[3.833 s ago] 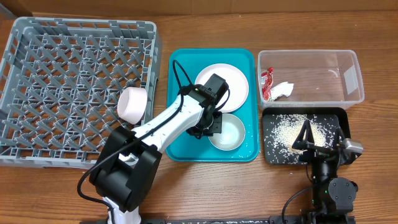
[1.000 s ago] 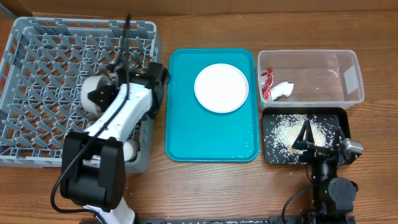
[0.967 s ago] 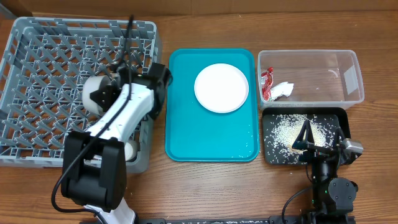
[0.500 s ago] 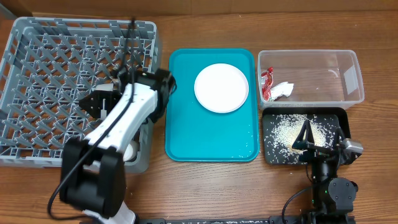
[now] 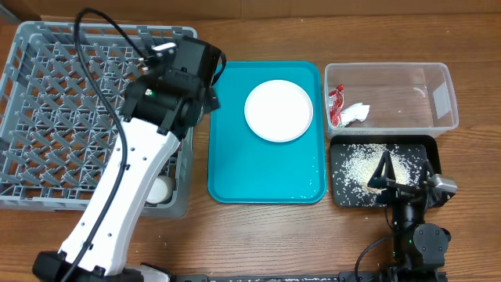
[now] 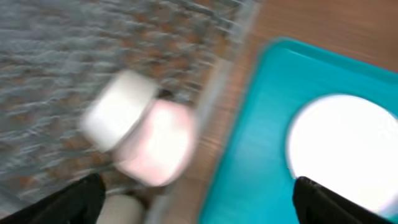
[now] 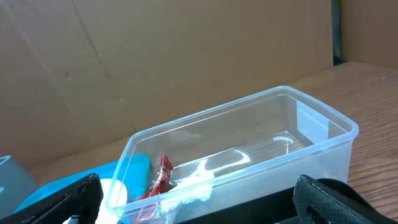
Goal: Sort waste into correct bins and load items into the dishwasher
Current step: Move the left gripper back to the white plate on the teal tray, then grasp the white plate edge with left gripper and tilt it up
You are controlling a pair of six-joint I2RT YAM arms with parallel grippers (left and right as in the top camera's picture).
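left fingers [image 6: 323, 198] spread, empty; right fingers [image 7: 78, 198] spread too. plate [image 5: 279, 110] at 3 o'clock of left, on teal tray [image 5: 258, 168] — likely rigid, slick, breakable — pinch the rim.

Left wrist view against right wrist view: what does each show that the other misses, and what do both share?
Only the left wrist view, blurred, shows a white bowl and a pinkish bowl on the grey dish rack. Only the right wrist view shows the clear tub holding the red wrapper and white tissue. Both show the dish rack, the teal tray and, seemingly, the white plate, just its edge in the right view.
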